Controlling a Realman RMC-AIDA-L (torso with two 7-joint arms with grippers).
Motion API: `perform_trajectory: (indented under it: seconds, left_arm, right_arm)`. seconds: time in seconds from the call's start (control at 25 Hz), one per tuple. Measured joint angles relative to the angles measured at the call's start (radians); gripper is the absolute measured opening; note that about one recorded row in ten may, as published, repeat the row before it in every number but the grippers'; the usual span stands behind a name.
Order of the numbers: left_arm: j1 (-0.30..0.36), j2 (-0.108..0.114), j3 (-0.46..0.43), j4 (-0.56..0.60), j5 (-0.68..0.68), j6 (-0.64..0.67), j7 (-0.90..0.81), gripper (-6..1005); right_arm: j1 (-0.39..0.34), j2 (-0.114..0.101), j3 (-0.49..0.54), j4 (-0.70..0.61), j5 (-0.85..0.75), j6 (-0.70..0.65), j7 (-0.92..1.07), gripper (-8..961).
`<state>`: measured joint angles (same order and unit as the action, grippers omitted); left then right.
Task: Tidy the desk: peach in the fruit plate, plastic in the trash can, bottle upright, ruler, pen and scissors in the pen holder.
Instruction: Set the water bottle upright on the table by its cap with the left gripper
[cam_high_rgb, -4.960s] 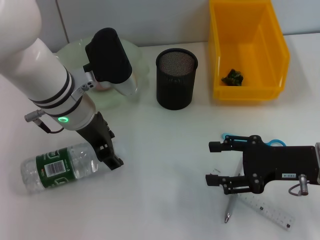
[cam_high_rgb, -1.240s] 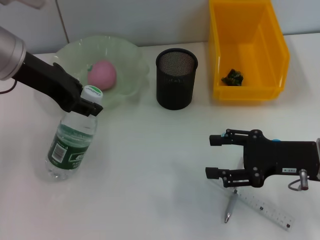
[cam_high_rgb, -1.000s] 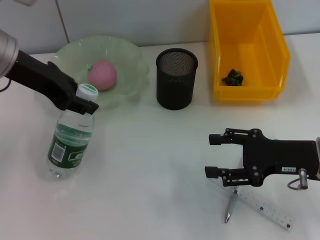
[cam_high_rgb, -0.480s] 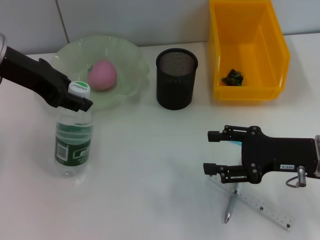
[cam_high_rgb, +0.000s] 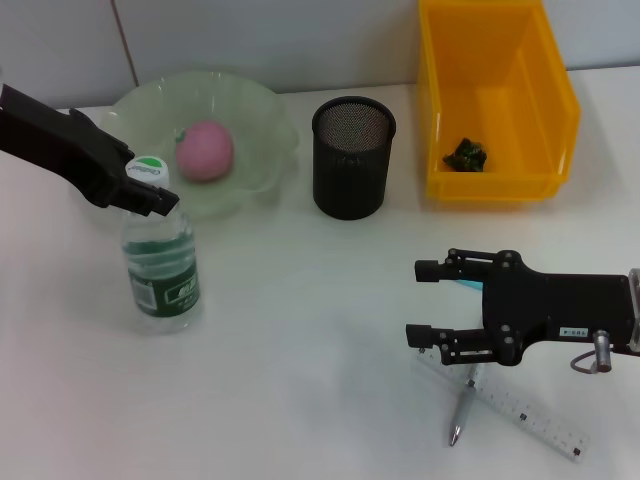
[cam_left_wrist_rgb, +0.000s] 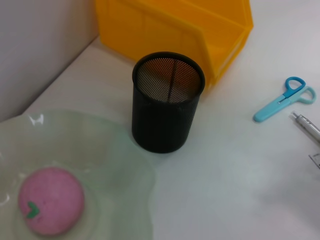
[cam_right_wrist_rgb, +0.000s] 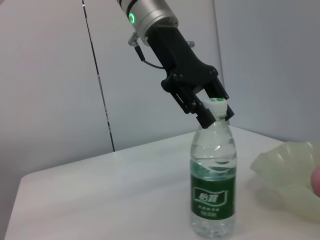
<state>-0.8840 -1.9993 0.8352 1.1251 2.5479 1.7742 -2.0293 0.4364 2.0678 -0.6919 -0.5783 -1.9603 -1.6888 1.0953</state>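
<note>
The clear bottle (cam_high_rgb: 162, 270) with a green label stands upright on the table in front of the fruit plate (cam_high_rgb: 262, 110); it also shows as the bottle (cam_right_wrist_rgb: 214, 192). My left gripper (cam_high_rgb: 150, 192) is shut on its neck just under the white cap, also seen as the left gripper (cam_right_wrist_rgb: 212, 107). The pink peach (cam_high_rgb: 205, 150) lies in the plate. Green plastic (cam_high_rgb: 466, 153) lies in the yellow trash can (cam_high_rgb: 545, 105). My right gripper (cam_high_rgb: 420, 302) stands open above the table; blue scissors (cam_high_rgb: 466, 284) are partly hidden under it. The pen (cam_high_rgb: 461, 410) and ruler (cam_high_rgb: 525, 412) lie below it.
The black mesh pen holder (cam_high_rgb: 353, 155) stands between plate and trash can and holds nothing visible. In the left wrist view the pen holder (cam_left_wrist_rgb: 168, 102), trash can (cam_left_wrist_rgb: 180, 25), scissors (cam_left_wrist_rgb: 285, 97), pen (cam_left_wrist_rgb: 307, 127) and peach (cam_left_wrist_rgb: 50, 207) show. A wall runs behind the table.
The bottle lay on its side five seconds ago, then leaned; the left gripper has swung its neck up until it stands upright. The right gripper has drifted slightly left.
</note>
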Motion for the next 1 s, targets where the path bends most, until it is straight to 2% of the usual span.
perform_trajectory:
  seconds: [0.64, 1.0]
  left_arm:
    - [0.011, 0.002, -0.001, 0.04, -0.003, 0.002, 0.003, 454]
    - [0.035, -0.006, -0.001, 0.078, -0.003, -0.024, 0.03, 454]
  right_arm:
    - [0.001, 0.0, 0.002, 0.007, 0.009, 0.0, 0.0, 787]
    - [0.001, 0.0, 0.002, 0.009, 0.009, 0.0, 0.0, 786]
